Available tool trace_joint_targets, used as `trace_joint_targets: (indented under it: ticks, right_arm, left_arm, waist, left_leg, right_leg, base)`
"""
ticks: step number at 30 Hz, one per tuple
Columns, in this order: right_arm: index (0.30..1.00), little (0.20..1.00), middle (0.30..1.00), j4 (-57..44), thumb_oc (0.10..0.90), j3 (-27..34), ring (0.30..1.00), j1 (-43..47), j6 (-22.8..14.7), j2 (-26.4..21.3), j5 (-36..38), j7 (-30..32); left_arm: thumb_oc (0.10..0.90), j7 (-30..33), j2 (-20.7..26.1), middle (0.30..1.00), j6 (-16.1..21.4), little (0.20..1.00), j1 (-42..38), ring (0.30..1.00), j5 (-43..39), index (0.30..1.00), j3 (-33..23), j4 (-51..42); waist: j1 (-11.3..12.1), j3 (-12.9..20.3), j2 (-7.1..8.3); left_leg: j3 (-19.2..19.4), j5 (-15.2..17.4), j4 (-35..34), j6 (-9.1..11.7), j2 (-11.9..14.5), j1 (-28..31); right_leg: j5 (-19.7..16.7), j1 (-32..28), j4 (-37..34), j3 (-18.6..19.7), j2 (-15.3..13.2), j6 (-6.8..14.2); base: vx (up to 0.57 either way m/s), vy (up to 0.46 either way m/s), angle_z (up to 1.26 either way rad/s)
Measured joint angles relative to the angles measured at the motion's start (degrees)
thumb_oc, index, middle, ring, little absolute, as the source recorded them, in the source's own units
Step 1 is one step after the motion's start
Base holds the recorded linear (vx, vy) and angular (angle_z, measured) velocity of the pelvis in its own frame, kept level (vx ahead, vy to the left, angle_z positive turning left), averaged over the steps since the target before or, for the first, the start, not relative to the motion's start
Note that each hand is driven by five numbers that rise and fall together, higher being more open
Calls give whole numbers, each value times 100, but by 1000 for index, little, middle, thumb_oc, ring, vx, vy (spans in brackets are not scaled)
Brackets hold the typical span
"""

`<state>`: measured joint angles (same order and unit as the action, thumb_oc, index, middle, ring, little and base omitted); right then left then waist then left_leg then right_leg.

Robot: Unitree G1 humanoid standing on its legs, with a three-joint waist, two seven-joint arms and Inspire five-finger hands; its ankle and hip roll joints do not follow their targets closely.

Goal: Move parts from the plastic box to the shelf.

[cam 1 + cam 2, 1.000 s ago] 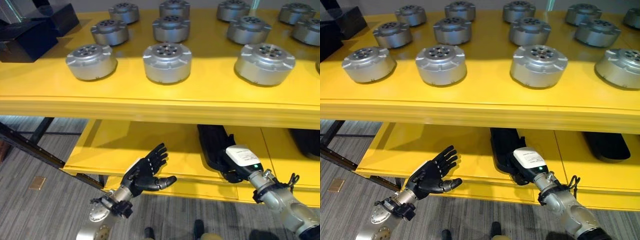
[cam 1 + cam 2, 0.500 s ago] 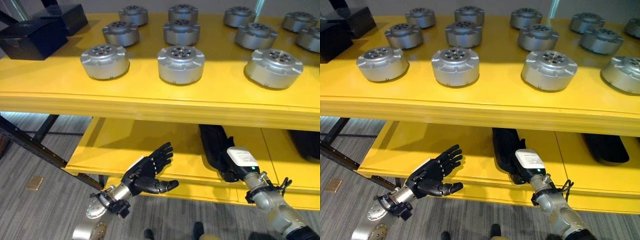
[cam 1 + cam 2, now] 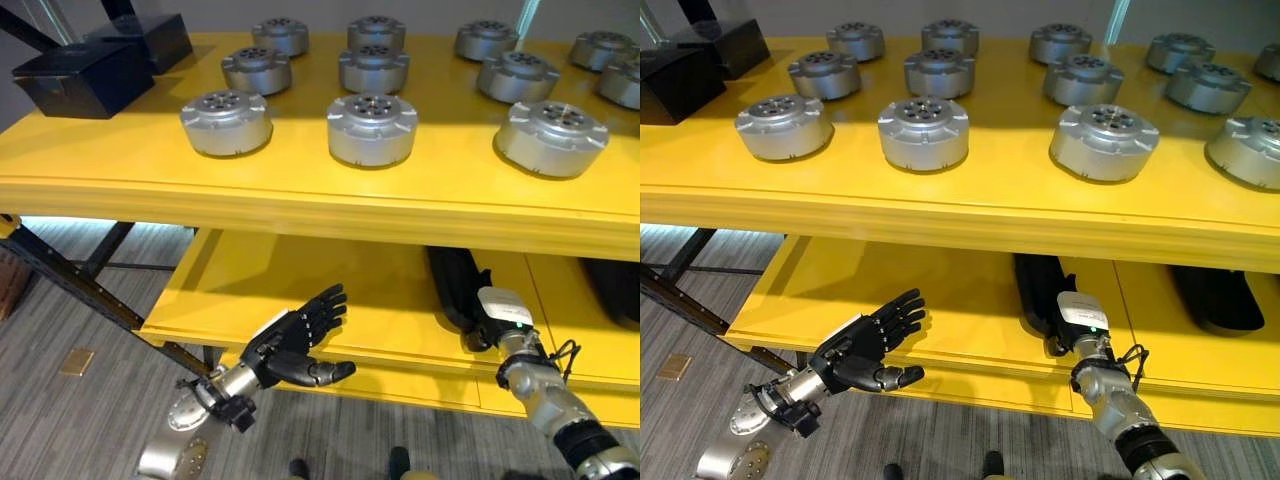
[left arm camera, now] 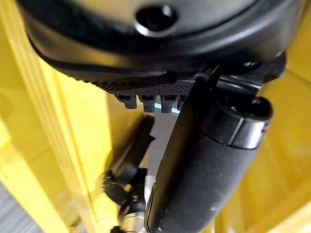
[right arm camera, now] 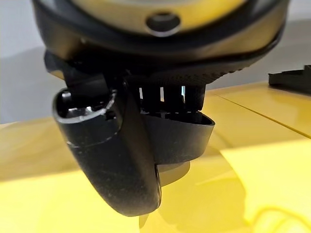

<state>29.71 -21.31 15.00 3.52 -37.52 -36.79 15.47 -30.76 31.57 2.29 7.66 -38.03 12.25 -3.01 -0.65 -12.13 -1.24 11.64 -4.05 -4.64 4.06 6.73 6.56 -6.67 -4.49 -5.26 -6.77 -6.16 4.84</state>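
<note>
Several round silver parts stand in rows on the yellow shelf's top board [image 3: 300, 190], among them one at the front left [image 3: 226, 121], one in the middle [image 3: 371, 127] and one at the front right [image 3: 551, 137]. My left hand [image 3: 295, 345] hovers open and empty in front of the lower board's [image 3: 250, 290] edge, palm turned sideways. My right hand [image 3: 465, 295] reaches in flat over the lower board, under the top board, with its fingers closed on the end of a black object. The right wrist view shows its thumb [image 5: 114, 155] above bare yellow board.
Two black boxes [image 3: 85, 75] sit at the top board's far left. A black object [image 3: 1215, 300] lies on the lower board to the right of my right hand. A dark frame bar [image 3: 70, 290] slants down at the left over grey carpet [image 3: 60, 400].
The camera has shifted, so the whole shelf sits differently in view. My right hand has slid a little to the right along the lower board. My left hand has hardly moved.
</note>
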Motion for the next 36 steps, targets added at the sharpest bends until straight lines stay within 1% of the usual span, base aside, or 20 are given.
trace_joint_targets:
  ticks: [4,5,7,9,12,15,18,19,21,23,31,36]
  right_arm:
    - [300,300,300,45,400,0,300,129,20,-218,-1,-7]
    - [300,300,300,46,400,-3,300,174,55,-312,-1,-15]
    - [300,300,300,175,400,-51,300,376,61,-340,-1,-14]
    - [300,300,300,277,400,-61,300,607,43,-383,5,-21]
    - [300,300,300,403,400,-56,300,691,49,-382,60,4]
    - [300,300,300,403,400,-49,300,698,51,-383,100,7]
    - [300,300,300,462,400,-50,300,846,60,-383,129,13]
    - [300,300,300,701,400,-51,300,1096,63,-382,208,6]
    - [300,300,300,642,400,-35,300,1158,178,-379,206,39]
    - [300,300,300,645,400,-35,300,1158,226,-369,209,43]
    - [300,300,300,685,400,-35,300,1158,622,-204,328,148]
    - [300,300,300,739,400,-35,300,1158,699,-190,327,158]
  left_arm:
    - [900,6,96,1000,-66,1000,-6,1000,-2,1000,37,1]
    - [900,11,96,1000,-65,1000,-26,1000,-21,1000,61,-1]
    - [900,35,96,1000,-69,1000,-49,1000,-190,1000,108,1]
    - [900,35,68,1000,-106,1000,-183,1000,-272,1000,170,1]
    - [900,34,58,1000,-121,1000,-233,1000,-440,1000,181,-28]
    - [900,34,58,1000,-121,1000,-235,1000,-440,1000,182,-34]
    - [900,37,65,1000,-134,1000,-247,1000,-438,1000,182,-40]
    - [900,49,86,1000,-209,1000,-286,1000,-437,1000,201,-41]
    - [900,53,90,1000,-219,1000,-292,1000,-437,1000,207,-42]
    - [900,53,90,1000,-220,1000,-317,1000,-437,1000,207,-45]
    - [900,52,89,1000,-223,1000,-407,1000,-435,1000,206,-46]
    - [900,50,89,1000,-235,1000,-418,1000,-435,1000,206,-47]
  waist:
    - [64,-7,-145]
    - [86,-17,-238]
    - [88,-56,-317]
    - [87,-152,-373]
    - [89,-199,-406]
    - [88,-227,-398]
    - [95,-412,-320]
    - [97,-485,-311]
    - [96,-586,-305]
    - [96,-588,-301]
    - [117,-589,-299]
    - [198,-588,-297]
  left_leg:
    - [-11,-42,-1,-15,-20,-64]
    - [-14,-43,-1,-16,-16,-133]
    - [-29,-71,1,-14,-24,-237]
    - [-33,-89,0,-36,-20,-283]
    - [-60,-89,-5,-33,10,-276]
    - [-78,-90,-4,-32,12,-269]
    - [-87,-90,-7,-33,24,-251]
    - [-91,-91,0,-31,13,-252]
    - [-91,-91,-2,-32,11,-252]
    - [-96,-89,-2,-31,13,-250]
    - [-135,-90,-2,-31,13,-173]
    - [-136,-92,-2,-31,11,-143]
  right_leg:
    - [-18,57,16,-4,-22,4]
    - [-18,125,12,-6,-24,3]
    - [-50,218,18,-13,-23,0]
    - [-79,265,17,-20,-22,-1]
    - [-37,246,-24,-55,0,24]
    - [-33,229,-24,-65,7,23]
    - [-10,205,-24,-87,-9,-2]
    - [-15,204,-23,-88,-21,-2]
    - [-24,203,-23,-90,-21,-3]
    - [-63,194,-23,-110,-22,-17]
    - [-57,97,-23,-146,-22,-16]
    - [-59,63,-23,-145,-23,-17]
  base:
    - [-55,-5,1]
    - [-109,-15,2]
    - [-70,-13,2]
    - [0,0,0]
    - [23,-17,3]
    - [13,-16,2]
    - [6,-34,2]
    - [0,0,0]
    - [0,0,0]
    - [0,0,0]
    - [11,-6,2]
    - [0,0,0]
